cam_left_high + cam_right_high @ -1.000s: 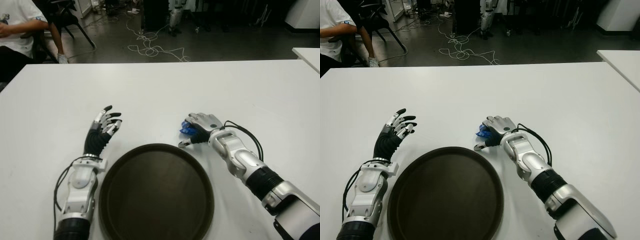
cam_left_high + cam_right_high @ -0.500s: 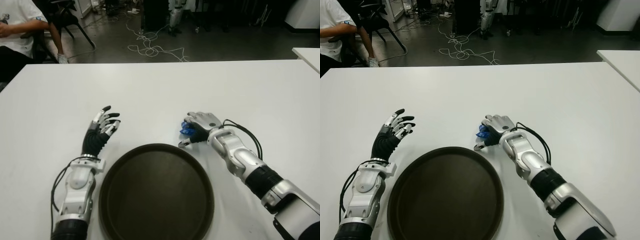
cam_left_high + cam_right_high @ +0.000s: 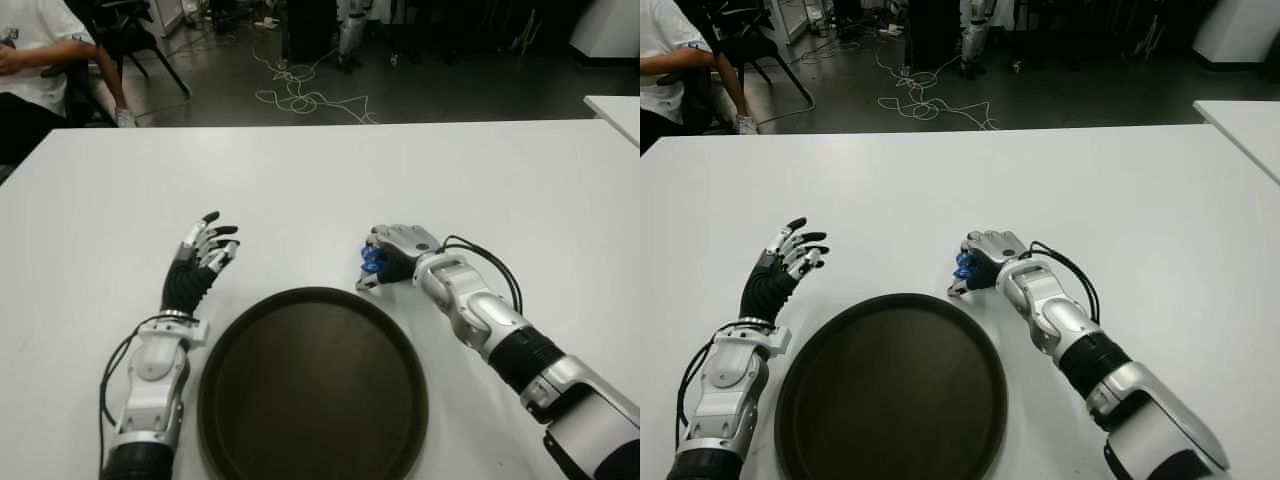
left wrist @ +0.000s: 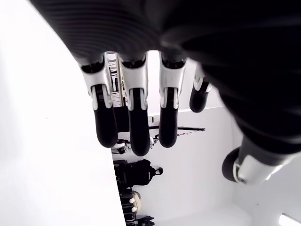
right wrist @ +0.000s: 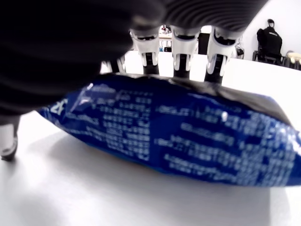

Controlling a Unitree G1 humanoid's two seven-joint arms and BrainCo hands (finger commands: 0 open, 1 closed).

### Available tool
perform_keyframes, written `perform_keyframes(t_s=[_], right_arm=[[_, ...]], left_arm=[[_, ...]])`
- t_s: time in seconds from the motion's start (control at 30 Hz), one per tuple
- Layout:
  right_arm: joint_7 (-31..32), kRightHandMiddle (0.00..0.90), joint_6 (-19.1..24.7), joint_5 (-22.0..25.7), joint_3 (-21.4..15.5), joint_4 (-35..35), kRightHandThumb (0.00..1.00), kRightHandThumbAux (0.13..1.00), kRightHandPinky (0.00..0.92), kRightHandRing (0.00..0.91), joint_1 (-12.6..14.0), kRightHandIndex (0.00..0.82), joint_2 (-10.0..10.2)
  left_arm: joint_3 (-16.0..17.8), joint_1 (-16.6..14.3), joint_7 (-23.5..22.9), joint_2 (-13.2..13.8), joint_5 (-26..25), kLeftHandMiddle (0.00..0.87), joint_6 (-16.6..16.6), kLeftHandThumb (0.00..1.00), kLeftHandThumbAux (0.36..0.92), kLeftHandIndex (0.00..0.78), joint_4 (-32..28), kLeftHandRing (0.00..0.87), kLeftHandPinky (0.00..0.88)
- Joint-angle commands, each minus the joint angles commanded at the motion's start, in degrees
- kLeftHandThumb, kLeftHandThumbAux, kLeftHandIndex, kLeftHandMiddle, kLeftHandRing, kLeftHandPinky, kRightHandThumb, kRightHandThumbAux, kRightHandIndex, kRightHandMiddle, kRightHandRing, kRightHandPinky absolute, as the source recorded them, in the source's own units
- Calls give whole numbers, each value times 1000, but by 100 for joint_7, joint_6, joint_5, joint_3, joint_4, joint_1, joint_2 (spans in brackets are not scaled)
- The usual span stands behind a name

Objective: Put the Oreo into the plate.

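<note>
The Oreo is a small blue packet [image 3: 372, 259] lying on the white table [image 3: 300, 180], just beyond the far right rim of the dark round plate [image 3: 312, 390]. My right hand [image 3: 393, 252] covers it from the right. In the right wrist view the fingers [image 5: 181, 44] curl over the far side of the packet [image 5: 178, 136], and the thumb shows at the near side. The packet's underside still casts a shadow on the table. My left hand [image 3: 203, 252] stands left of the plate with its fingers spread and holds nothing.
A seated person [image 3: 35, 55] and a chair are past the table's far left corner. Cables [image 3: 300, 95] lie on the floor behind. Another white table [image 3: 615, 105] shows at the far right. The plate sits close to the table's near edge.
My right hand's fingers have curled tighter around the blue packet, and the hand has shifted slightly away from me. The left hand has drifted a little farther out, still spread.
</note>
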Motion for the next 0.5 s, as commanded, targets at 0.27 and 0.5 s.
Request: perform_keyframes(t_s=[0.27, 0.5], right_arm=[[107, 654, 39, 72, -72, -7, 395, 796, 632, 649, 4, 491, 40], [398, 622, 123, 108, -64, -33, 664, 738, 587, 618, -39, 430, 41]], left_arm=[[15, 39, -23, 5, -42, 263, 6, 378, 562, 107, -53, 279, 306], [22, 70, -73, 12, -107, 263, 69, 370, 563, 110, -117, 281, 312]])
